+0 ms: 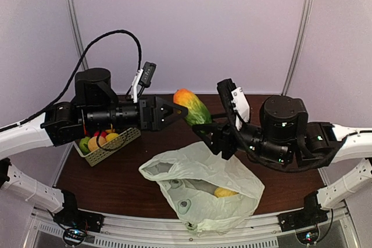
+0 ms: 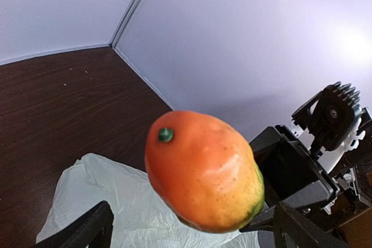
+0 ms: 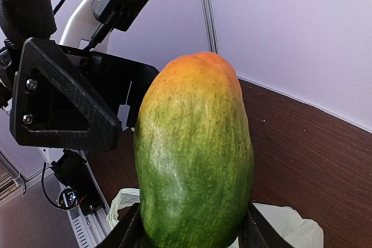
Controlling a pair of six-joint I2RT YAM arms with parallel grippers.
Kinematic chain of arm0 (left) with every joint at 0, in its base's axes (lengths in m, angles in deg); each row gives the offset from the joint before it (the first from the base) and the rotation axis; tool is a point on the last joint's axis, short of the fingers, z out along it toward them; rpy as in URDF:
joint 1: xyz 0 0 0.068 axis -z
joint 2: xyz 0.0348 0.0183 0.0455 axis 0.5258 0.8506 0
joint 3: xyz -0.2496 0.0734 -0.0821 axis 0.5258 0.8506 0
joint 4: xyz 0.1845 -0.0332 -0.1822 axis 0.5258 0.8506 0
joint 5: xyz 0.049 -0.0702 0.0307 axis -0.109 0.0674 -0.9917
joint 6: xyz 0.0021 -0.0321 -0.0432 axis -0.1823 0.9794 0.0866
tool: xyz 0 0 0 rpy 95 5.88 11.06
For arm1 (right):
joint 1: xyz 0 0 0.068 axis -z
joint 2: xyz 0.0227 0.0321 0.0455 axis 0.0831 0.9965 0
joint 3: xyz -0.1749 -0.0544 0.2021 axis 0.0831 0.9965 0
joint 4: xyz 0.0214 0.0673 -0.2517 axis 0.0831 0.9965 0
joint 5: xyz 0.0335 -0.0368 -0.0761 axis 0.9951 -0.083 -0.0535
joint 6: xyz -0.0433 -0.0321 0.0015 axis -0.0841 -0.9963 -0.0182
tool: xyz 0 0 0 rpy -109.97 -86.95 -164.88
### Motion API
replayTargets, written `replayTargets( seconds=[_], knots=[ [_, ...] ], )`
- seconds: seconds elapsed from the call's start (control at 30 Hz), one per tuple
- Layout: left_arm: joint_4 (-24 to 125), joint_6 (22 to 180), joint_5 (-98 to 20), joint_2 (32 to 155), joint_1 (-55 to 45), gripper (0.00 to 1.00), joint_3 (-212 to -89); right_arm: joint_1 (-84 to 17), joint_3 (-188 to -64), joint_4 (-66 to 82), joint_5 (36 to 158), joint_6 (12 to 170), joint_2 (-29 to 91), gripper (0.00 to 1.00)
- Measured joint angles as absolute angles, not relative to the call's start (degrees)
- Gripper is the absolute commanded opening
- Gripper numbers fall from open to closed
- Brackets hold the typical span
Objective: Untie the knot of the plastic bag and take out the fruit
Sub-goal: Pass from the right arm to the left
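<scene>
From above only: fruit (image 1: 225,192) in bag (image 1: 192,169)

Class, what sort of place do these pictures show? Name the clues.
Probably a robotics test cell: left arm and right arm bolted to a dark table, plain wall panels, plastic bag and fruit basket.

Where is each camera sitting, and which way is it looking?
Top camera: high behind the arms, looking down at the table; both arms show.
Left wrist: on the left arm, looking past the open left gripper toward the right arm; its two fingers show.
Right wrist: on the right arm, looking past the right gripper, which holds the mango, toward the left arm; its fingers show.
Shared: all three see the mango and plastic bag; the wrist views face each other.
</scene>
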State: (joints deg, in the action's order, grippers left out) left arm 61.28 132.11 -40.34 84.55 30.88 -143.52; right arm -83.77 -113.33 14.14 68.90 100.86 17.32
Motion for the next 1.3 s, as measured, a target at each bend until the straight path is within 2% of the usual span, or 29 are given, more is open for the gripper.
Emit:
replayTargets(
  seconds=[0.23, 0.57, 0.77, 0.83, 1.03, 1.07, 1.13, 1.3],
  knots=[
    [60.4, 134.6, -39.7, 86.0, 30.3, 0.96, -143.4, -84.2, -113.3, 13.9, 70.6, 99.4, 17.9, 0.37],
    [54.8, 138.4, -37.4, 86.0, 29.8, 0.61, -142.1, -84.5, -113.3, 13.8, 71.1, 98.7, 19.1, 0.39],
    [53.5, 139.8, -37.4, 85.9, 29.4, 0.50, -140.9, -84.6, -113.4, 13.9, 71.1, 98.6, 19.1, 0.42],
    [53.0, 140.2, -37.4, 85.9, 29.4, 0.48, -140.6, -84.6, -113.4, 14.0, 71.0, 98.5, 19.1, 0.50],
    [52.7, 140.5, -37.0, 85.9, 29.3, 0.45, -140.3, -84.7, -113.3, 14.1, 70.9, 98.2, 19.0, 0.91],
    [52.7, 140.5, -36.9, 85.9, 29.2, 0.45, -140.3, -84.8, -113.0, 14.0, 71.0, 97.9, 18.7, 0.96],
    [52.8, 140.5, -36.2, 85.9, 28.4, 0.44, -140.2, -84.8, -111.9, 14.2, 71.0, 98.1, 17.1, 0.99],
    [55.0, 140.5, -34.8, 84.8, 23.9, 0.44, -139.2, -84.7, -110.6, 17.9, 71.2, 98.0, 13.3, 0.99]
  ],
)
